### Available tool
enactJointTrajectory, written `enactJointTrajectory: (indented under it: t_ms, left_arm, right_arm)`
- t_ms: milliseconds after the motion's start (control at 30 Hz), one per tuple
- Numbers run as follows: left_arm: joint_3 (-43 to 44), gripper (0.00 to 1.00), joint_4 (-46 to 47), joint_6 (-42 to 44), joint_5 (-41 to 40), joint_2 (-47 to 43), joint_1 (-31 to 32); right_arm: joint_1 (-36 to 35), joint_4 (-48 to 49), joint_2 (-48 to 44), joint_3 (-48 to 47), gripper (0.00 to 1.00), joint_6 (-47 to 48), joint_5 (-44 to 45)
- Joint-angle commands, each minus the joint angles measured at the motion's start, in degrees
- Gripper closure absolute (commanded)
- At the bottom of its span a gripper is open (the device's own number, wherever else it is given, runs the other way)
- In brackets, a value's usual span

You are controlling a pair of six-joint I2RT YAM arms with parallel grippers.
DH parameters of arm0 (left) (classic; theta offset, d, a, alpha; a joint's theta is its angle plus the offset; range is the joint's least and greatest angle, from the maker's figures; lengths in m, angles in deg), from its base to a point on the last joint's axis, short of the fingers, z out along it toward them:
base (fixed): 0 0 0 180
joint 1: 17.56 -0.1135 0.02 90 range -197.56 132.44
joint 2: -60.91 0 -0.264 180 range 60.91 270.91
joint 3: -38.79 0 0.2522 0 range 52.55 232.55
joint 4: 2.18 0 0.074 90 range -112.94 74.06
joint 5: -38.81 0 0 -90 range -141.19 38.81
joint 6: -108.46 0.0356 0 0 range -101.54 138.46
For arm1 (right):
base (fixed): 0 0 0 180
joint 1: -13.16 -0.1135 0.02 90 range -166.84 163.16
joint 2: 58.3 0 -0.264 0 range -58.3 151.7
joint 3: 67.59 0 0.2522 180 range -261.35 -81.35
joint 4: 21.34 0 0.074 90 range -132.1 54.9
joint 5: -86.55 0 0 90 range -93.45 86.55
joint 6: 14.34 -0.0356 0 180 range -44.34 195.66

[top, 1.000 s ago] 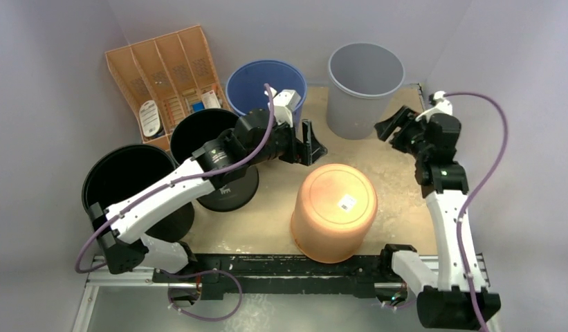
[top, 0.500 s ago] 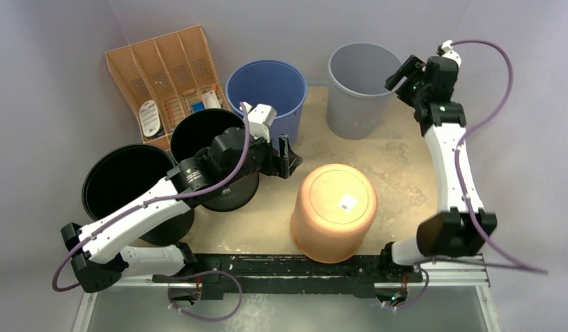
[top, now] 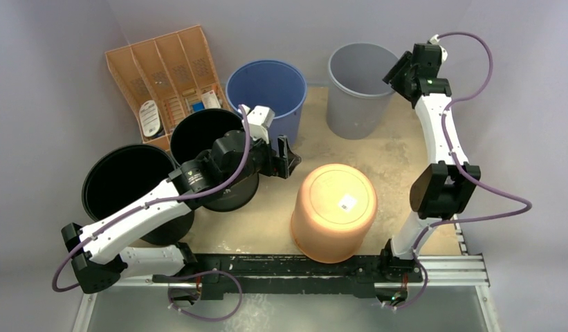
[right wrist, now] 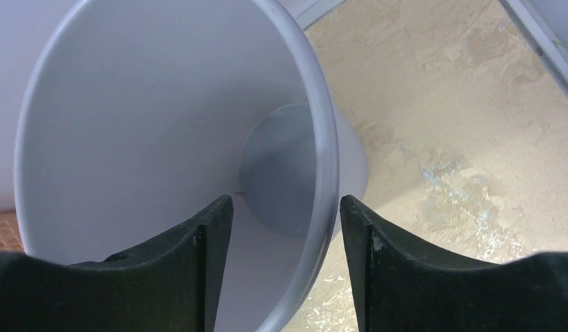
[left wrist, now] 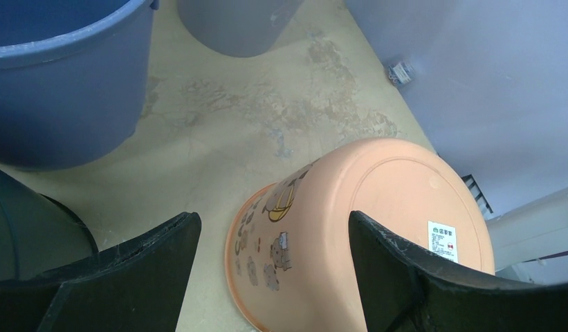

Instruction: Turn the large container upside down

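Our right fingers point(right wrist: 198, 270) are spread and grip nothing yet. They straddle the near rim of the upright grey bin point(top: 360, 104) at the tabletop's point(top: 398, 159) far right, wall between them, mouth up. Our left fingers point(left wrist: 129, 277) are spread too, and empty, beside the inverted orange tub point(top: 334, 207) — well apart from the bin.

The upturned container point(top: 334, 211) rests base-up on the table point(top: 398, 155). Behind it stand a left bucket point(top: 266, 81) and a right bucket point(top: 364, 66). To its left sit a nearer bin point(top: 125, 181) and a farther bin point(top: 201, 131), with a divided tray point(top: 163, 69) at its far left rear.
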Motion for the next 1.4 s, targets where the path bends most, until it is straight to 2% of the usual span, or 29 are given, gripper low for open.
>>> enactJointTrajectory:
  t_ms: [0,267,467,500,667,767,867,967,1067,1167,1267,1367]
  left_arm:
    - [-0.12,0.21,1.87,-0.82,-1.83,-1.87,0.24]
    - [-0.61,0.21,2.41,-1.37,-1.36,-1.19,0.24]
    - [1.26,0.21,2.46,-2.03,3.67,2.51,0.29]
    - [2.06,0.21,2.35,-1.94,3.74,2.72,0.22]
    - [8.18,0.21,2.39,-0.82,1.48,3.21,0.24]
    - [17.43,0.21,-5.14,-0.78,-2.15,7.31,0.19]
    - [24.12,0.21,-7.87,-1.55,-4.21,10.72,0.22]
    - [33.93,0.21,-15.03,-2.86,-10.89,17.31,0.24]
    - [33.07,0.21,-12.53,-3.95,-11.03,18.93,0.32]
    - [32.59,0.21,-8.81,-2.08,-11.43,19.67,0.31]
    - [36.25,0.23,-10.52,-0.35,-10.56,23.15,0.33]
    - [42.55,0.26,-15.23,1.24,-11.68,25.17,1.24]
  right_arm:
    - [1.10,0.62,-0.57,-0.08,0.42,-0.84,-1.35]
    - [2.19,3.15,-4.80,4.25,0.65,-0.89,-1.63]
    - [3.61,3.89,-9.52,7.61,0.97,1.10,-1.51]
    - [3.78,4.24,-10.99,8.75,1.00,1.76,-1.02]
    - [4.11,7.34,-20.41,17.28,1.00,6.79,0.71]
    - [4.07,7.96,-27.47,21.86,1.00,9.88,0.20]
    - [4.04,9.93,-34.03,26.95,1.00,12.63,-2.00]
    - [4.03,11.68,-38.84,30.64,1.00,13.65,-4.78]
    - [4.03,16.42,-42.21,34.30,1.00,14.60,-9.27]
    - [4.09,17.78,-42.67,35.05,1.00,14.76,-8.94]
    - [4.03,19.72,-42.85,34.70,1.00,16.57,-8.63]
    - [4.04,22.19,-44.39,35.61,1.00,17.31,-13.19]
